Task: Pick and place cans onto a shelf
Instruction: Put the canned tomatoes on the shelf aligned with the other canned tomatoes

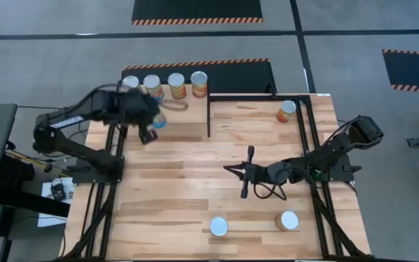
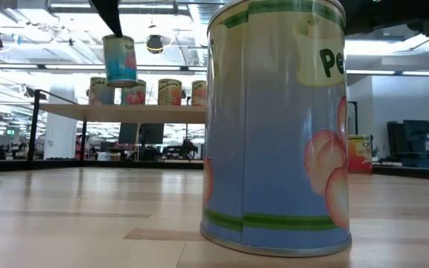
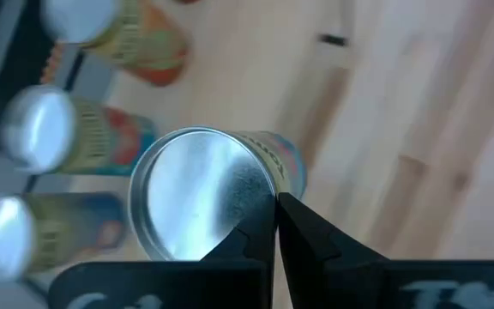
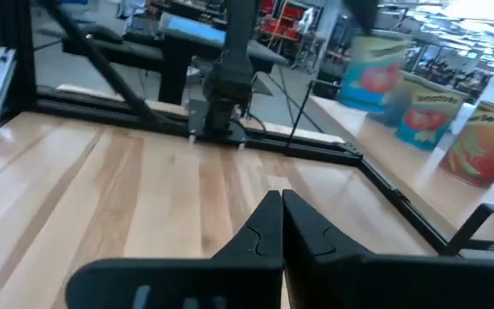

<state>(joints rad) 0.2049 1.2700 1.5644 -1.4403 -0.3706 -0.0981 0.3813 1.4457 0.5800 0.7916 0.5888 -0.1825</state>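
Just beyond our left gripper, shut on a can, stood the shelf; we held it raised for clearance. Right gripper idled closed.

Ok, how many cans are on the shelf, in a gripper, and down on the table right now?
Cans on the shelf: 4
Can in the left gripper: 1
Cans on the table: 3
Total: 8
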